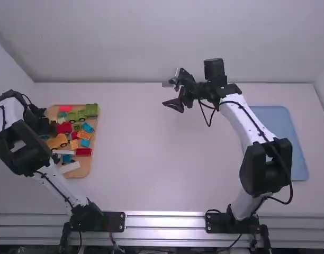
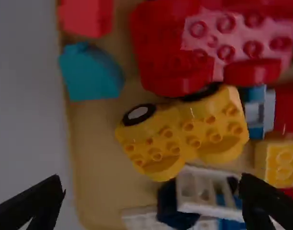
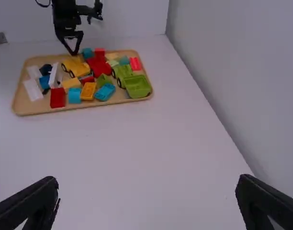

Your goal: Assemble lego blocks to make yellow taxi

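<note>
The yellow car [image 1: 57,142] lies at the left side of the wooden tray [image 1: 86,170], which sits at the left of the white table [image 1: 151,159]. Its body is bright yellow, with round studs showing on top and black wheels along one side; one wheel has a pale hub. A red car [image 1: 63,127] lies just beyond it on the far side, and a white block [image 1: 63,152] lies just nearer. A yellow block [image 1: 74,144] sits to its right, apart from it, and a green car [image 1: 76,116] lies farther off in the same tray. The left arm [image 1: 52,185] slants out to the left and bends back, bringing the left gripper [image 1: 44,126] over the tray's left part, above the yellow car, with its two fingers spread wide. The right arm [image 1: 241,119] reaches to the far side of the table and turns left, its forearm passing near the blue mat [image 1: 284,132]. The right gripper [image 1: 171,94] points left over the table, its fingers spread as well.
</note>
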